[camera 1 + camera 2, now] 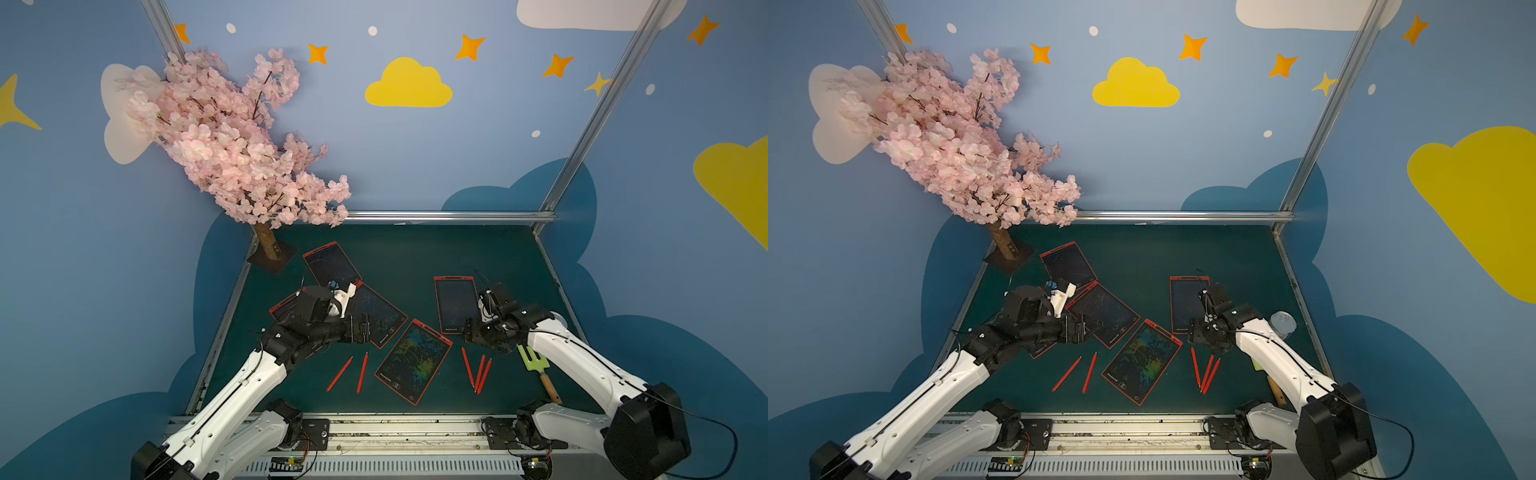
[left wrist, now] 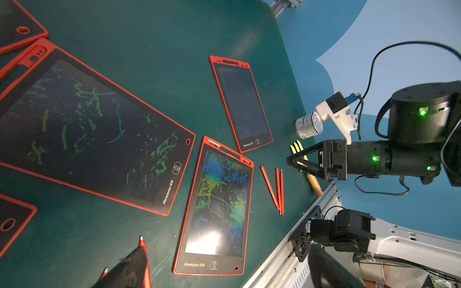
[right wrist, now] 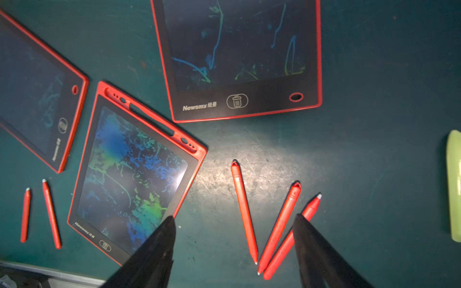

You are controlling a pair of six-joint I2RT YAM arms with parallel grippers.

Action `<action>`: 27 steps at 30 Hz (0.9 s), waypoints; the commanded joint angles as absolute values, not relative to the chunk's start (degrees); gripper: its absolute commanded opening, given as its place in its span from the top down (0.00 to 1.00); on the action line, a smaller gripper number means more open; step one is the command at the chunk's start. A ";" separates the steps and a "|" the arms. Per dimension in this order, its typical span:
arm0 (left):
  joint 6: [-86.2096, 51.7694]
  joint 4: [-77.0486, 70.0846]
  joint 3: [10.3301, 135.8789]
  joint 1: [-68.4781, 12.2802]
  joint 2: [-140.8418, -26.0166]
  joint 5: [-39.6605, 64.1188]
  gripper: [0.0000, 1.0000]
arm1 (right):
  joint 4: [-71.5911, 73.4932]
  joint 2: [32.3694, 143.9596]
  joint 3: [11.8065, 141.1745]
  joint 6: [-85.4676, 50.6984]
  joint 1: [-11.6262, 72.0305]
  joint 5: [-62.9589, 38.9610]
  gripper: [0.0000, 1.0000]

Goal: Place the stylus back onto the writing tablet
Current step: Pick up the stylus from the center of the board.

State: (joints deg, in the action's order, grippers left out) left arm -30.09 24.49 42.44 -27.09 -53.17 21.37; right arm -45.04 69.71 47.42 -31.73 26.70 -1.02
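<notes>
Several red-framed writing tablets lie on the green table, among them a brightly scribbled tablet (image 1: 413, 365) (image 3: 129, 172) in the middle and a dark tablet (image 1: 456, 303) (image 3: 239, 62) to its right. Three red styluses (image 1: 478, 372) (image 3: 244, 212) lie fanned out right of the scribbled tablet, and two more styluses (image 1: 351, 373) (image 3: 37, 214) lie to its left. My right gripper (image 1: 469, 332) (image 3: 234, 218) hovers open above the three styluses and holds nothing. My left gripper (image 1: 360, 328) (image 2: 227, 249) is open over the tablets, one finger (image 2: 132, 264) hiding part of a stylus (image 2: 144, 245) on the table.
A green garden fork (image 1: 534, 363) with a wooden handle lies at the right, under my right arm. A tin can (image 1: 1282, 324) (image 2: 308, 126) stands near the table's right edge. A pink blossom tree (image 1: 232, 145) fills the back left corner. Metal rails border the table.
</notes>
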 commanded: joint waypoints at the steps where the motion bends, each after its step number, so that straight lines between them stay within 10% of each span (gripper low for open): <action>1: -31.14 25.49 42.12 -27.68 -53.96 21.46 0.00 | -49.71 73.17 50.62 -30.43 26.93 0.02 0.27; 14: -35.32 26.74 39.26 -32.96 -53.25 14.89 0.00 | -48.42 79.89 51.42 -24.60 27.19 -3.56 0.40; 27: -39.00 26.69 36.52 -36.39 -52.05 10.78 0.00 | -46.82 82.68 48.71 -24.70 28.79 -5.79 0.74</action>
State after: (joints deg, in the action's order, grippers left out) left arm -38.50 26.96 36.69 -36.18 -53.06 12.56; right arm -47.24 82.02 49.69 -24.10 27.97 -5.54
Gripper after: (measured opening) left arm 0.998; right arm 0.262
